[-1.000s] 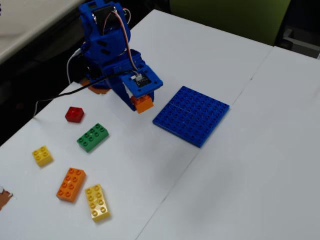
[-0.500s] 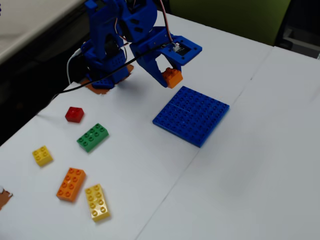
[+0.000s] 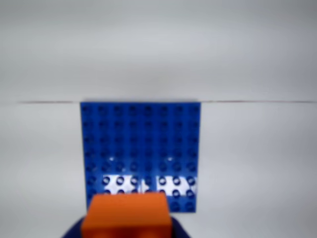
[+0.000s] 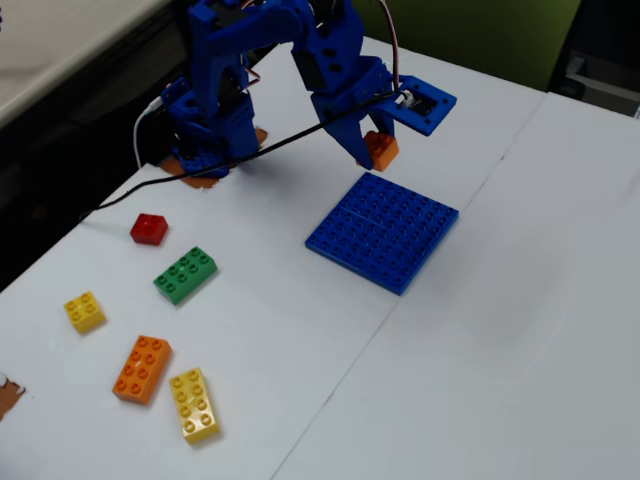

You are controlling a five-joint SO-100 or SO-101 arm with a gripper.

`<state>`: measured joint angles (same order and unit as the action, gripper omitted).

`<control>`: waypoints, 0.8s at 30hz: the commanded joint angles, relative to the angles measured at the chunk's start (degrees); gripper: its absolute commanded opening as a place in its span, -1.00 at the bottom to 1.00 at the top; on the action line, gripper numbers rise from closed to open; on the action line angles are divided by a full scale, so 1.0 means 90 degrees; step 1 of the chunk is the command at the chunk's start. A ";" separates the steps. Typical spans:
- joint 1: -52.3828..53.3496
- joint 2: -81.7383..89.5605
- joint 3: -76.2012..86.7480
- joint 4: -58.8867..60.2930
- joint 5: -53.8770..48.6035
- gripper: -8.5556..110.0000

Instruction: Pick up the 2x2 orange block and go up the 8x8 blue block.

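My blue gripper (image 4: 374, 150) is shut on the 2x2 orange block (image 4: 381, 149) and holds it in the air just beyond the far edge of the 8x8 blue block (image 4: 384, 230), which lies flat on the white table. In the wrist view the orange block (image 3: 127, 215) fills the bottom centre between the blue jaws, and the blue baseplate (image 3: 141, 141) lies ahead of it.
In the fixed view loose bricks lie at the left: a red one (image 4: 148, 228), a green one (image 4: 186, 273), a small yellow one (image 4: 85, 311), a long orange one (image 4: 142, 368) and a long yellow one (image 4: 195, 404). The arm's base (image 4: 205, 130) stands at the back left with a black cable.
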<state>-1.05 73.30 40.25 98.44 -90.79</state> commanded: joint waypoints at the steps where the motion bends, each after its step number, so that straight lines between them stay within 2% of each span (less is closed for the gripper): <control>1: -0.0146 -0.0068 -0.0254 -0.0117 0.0000 -0.86; 24: 0.0039 -0.0937 -0.0537 -0.0020 0.0088 -0.86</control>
<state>-1.41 64.42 38.41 98.35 -90.26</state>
